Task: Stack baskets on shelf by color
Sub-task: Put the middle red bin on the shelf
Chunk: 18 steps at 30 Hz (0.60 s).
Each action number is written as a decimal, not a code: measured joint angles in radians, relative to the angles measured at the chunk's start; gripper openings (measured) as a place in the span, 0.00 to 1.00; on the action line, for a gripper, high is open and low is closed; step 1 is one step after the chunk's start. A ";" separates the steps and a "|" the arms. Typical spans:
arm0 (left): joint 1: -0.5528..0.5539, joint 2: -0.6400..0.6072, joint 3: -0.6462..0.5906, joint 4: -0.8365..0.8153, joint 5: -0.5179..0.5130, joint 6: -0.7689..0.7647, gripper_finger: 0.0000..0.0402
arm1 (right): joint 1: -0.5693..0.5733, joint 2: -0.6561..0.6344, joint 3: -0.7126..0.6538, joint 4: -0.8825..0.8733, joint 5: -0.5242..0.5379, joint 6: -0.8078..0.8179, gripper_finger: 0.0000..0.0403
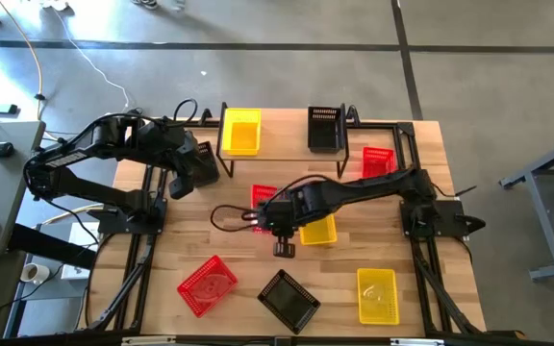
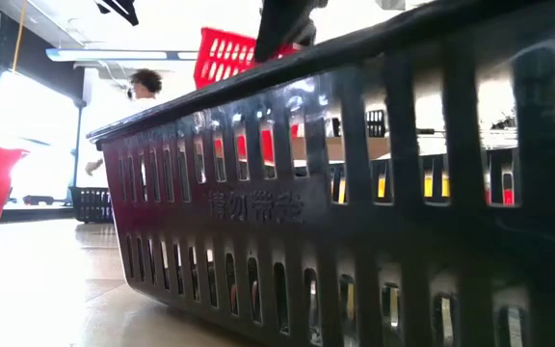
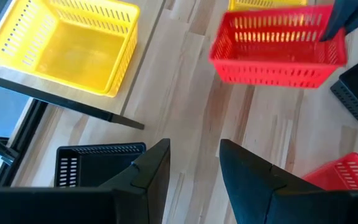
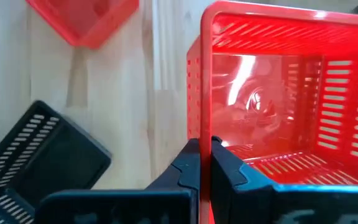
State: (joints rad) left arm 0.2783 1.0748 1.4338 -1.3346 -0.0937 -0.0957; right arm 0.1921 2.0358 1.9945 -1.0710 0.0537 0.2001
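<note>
A red basket [image 4: 272, 106] is pinched by its wall in the closed right gripper [image 4: 205, 163], mid-table. The left gripper [image 3: 194, 165], fingers apart and empty, waits near the shelf [image 1: 287, 154]. The basket should be lifted level, clear of neighbouring baskets, onto the shelf's free middle.

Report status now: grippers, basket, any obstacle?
Right gripper shut on red basket wall. Left gripper open, near shelf. Nothing visibly blocking.
</note>
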 joint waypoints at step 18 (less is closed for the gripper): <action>0.001 0.000 0.000 0.000 -0.004 -0.061 0.32 | -0.090 -0.220 0.000 -0.003 0.408 -0.381 0.00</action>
State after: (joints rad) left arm 0.2790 1.0752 1.4338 -1.3342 -0.0975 -0.1565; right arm 0.1020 1.8155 1.9942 -1.0735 0.4619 -0.1808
